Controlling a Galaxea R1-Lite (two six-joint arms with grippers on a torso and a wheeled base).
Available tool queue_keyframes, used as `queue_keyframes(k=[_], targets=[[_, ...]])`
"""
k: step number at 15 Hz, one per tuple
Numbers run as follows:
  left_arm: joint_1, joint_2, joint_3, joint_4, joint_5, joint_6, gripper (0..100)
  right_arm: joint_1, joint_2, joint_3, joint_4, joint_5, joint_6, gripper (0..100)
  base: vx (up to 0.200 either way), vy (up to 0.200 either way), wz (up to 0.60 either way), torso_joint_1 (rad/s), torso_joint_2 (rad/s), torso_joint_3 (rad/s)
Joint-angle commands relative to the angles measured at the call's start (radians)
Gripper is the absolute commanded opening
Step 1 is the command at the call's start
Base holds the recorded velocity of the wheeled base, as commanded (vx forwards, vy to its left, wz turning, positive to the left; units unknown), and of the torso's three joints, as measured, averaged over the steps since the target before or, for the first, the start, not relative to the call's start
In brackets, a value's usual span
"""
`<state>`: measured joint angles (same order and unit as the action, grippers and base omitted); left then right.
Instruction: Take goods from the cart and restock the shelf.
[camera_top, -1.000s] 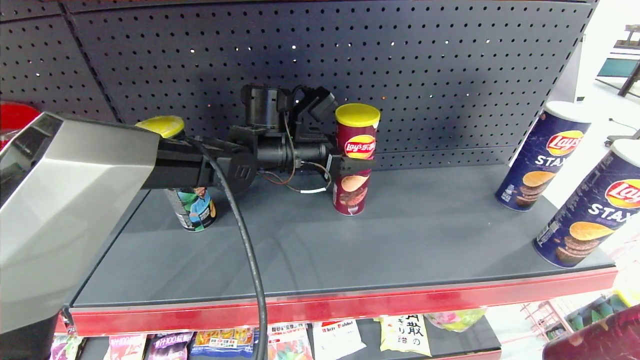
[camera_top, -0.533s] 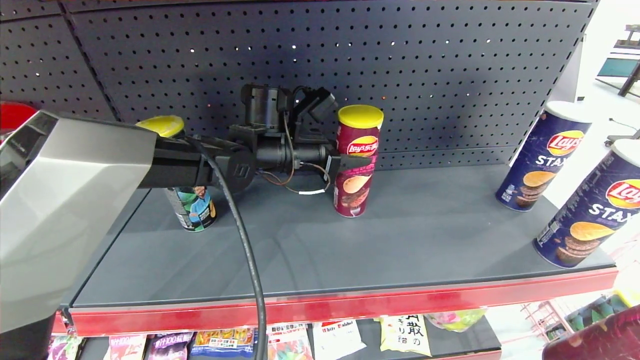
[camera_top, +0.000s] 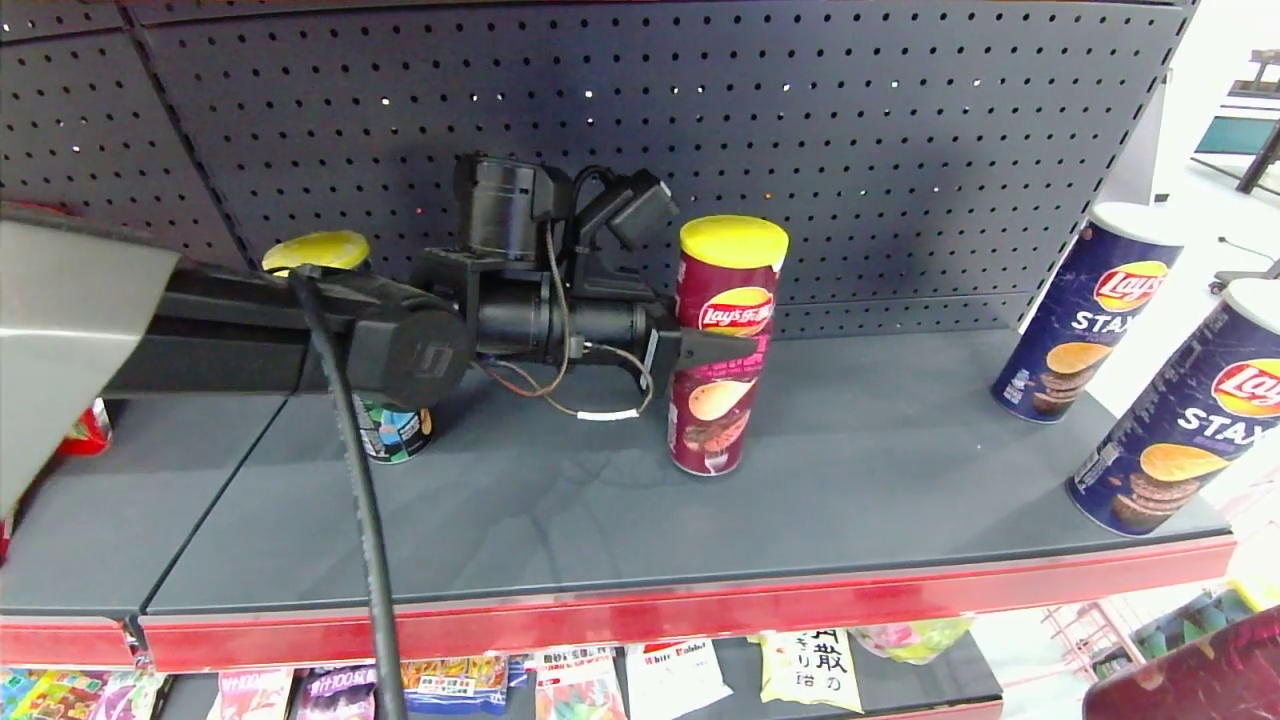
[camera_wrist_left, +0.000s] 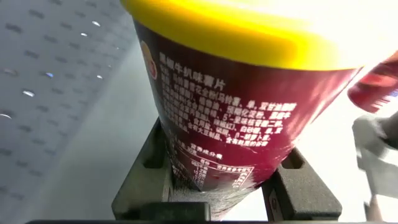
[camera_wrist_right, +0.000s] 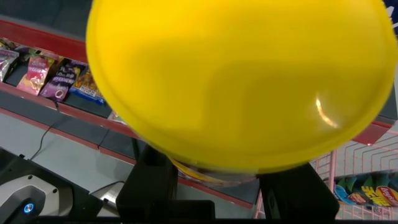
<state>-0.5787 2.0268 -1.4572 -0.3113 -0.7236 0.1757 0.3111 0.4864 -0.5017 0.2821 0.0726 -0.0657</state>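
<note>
Left gripper (camera_top: 722, 346): jaws clenched on the waist of a yellow-lidded maroon chip canister (camera_top: 728, 295). The canister is a tall cylinder with a glossy printed wrap and a flat, smooth plastic lid. It leans slightly and sits near the middle of the shelf deck (camera_top: 850, 480), about midway between the back and front edges. Its base is at the deck surface, but contact cannot be resolved. In the left wrist view, a black finger (camera_wrist_left: 146, 180) presses against each side of the tube. Right gripper (camera_wrist_right: 221, 190): jaws closed on a second canister (camera_wrist_right: 242, 81), seen top-on as a glossy round yellow disc with dark fingers flanking the body beneath it. A yellow-topped green can (camera_top: 398, 432) stands upright toward the back left of the deck, partly hidden behind the left arm. Two dark blue chip canisters (camera_top: 1090, 320) (camera_top: 1175, 430) with white lids stand along the right edge, one farther back and one at the front right corner. The deck is matte dark grey with a shiny red front lip (camera_top: 800, 597). A dark perforated metal back panel (camera_top: 850, 130) rises behind it. Printed snack bags (camera_top: 670, 680) lie on the tier below.
</note>
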Motion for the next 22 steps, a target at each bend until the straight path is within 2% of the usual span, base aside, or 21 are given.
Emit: queue_keyframes(k=[1, 4, 7, 22], targets=[[-0.013, -0.1, 0.109, -0.003, 0.003, 0.005, 0, 0.0, 0.001, 0.0, 0.0, 0.001, 0.0, 0, 0.0, 0.0, 0.0, 0.0, 0.0, 0.0], [-0.02, -0.126, 0.207, -0.069, 0.004, 0.01, 0, 0.002, 0.003, 0.0, 0.0, 0.001, 0.0, 0, 0.0, 0.0, 0.0, 0.0, 0.0, 0.0], [-0.02, -0.117, 0.258, -0.161, 0.007, 0.002, 0, 0.002, 0.003, 0.0, 0.0, 0.001, 0.0, 0, 0.0, 0.0, 0.0, 0.0, 0.0, 0.0], [-0.058, -0.126, 0.33, -0.169, 0.01, 0.001, 0, 0.002, 0.02, -0.003, 0.0, 0.001, 0.0, 0, 0.0, 0.0, 0.0, 0.0, 0.0, 0.0]])
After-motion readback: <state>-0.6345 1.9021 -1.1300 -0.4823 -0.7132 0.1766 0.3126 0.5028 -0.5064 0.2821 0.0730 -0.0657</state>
